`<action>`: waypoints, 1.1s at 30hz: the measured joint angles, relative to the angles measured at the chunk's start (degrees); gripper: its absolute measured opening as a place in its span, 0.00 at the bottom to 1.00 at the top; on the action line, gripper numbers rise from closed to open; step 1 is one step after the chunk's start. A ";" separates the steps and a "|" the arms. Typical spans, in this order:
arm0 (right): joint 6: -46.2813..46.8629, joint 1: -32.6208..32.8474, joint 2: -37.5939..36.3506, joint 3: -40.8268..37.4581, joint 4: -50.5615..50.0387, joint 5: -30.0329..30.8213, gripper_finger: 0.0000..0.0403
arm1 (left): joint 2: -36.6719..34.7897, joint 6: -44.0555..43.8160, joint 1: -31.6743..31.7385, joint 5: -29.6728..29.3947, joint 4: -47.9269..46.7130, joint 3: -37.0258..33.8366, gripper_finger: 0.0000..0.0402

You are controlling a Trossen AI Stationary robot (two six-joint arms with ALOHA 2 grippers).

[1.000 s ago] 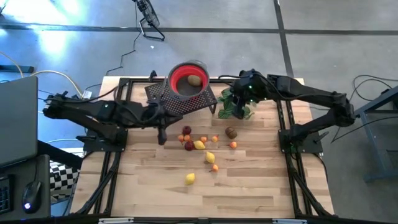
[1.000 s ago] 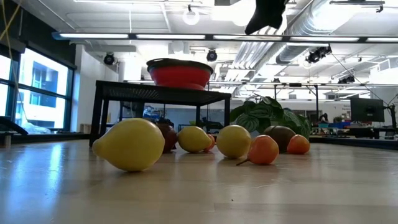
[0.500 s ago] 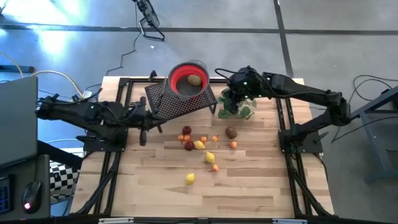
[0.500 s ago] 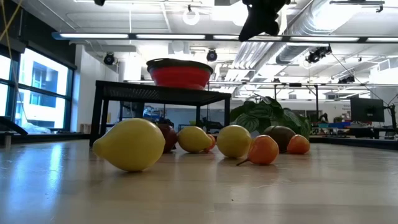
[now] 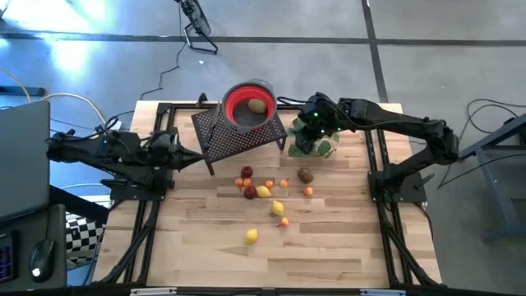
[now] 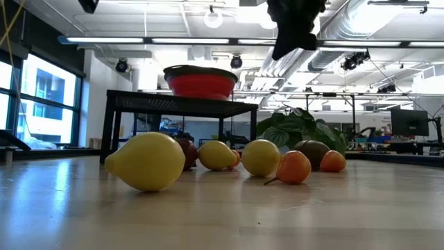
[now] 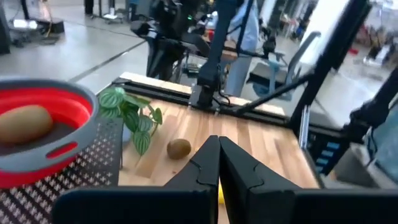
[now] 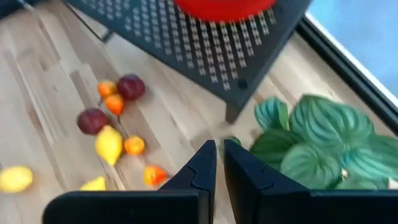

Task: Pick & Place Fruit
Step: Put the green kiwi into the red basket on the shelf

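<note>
Left gripper clenched empty beside the black mesh stand, right gripper clenched empty above the leafy plant, fruit scattered mid-table, a kiwi in the red bowl, no readable writing.

In the low view the near lemon hides most of a dark red fruit, and the left gripper is mostly out of frame.

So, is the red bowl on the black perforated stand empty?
No, one brownish-green kiwi lies inside the red bowl.
</note>
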 joint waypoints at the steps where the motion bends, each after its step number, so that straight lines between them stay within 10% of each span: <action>1: 0.04 0.00 0.00 0.00 -1.14 -0.04 0.06 | -0.24 -0.93 0.00 -0.31 -0.04 0.00 0.00; 17: 6.89 0.39 0.00 0.00 -8.63 6.65 0.08 | 0.09 -1.92 0.02 -0.52 -0.39 0.04 0.00; 33: 12.04 0.37 0.00 0.00 -8.48 8.23 0.60 | 0.14 -2.06 0.02 -0.53 0.22 0.07 0.00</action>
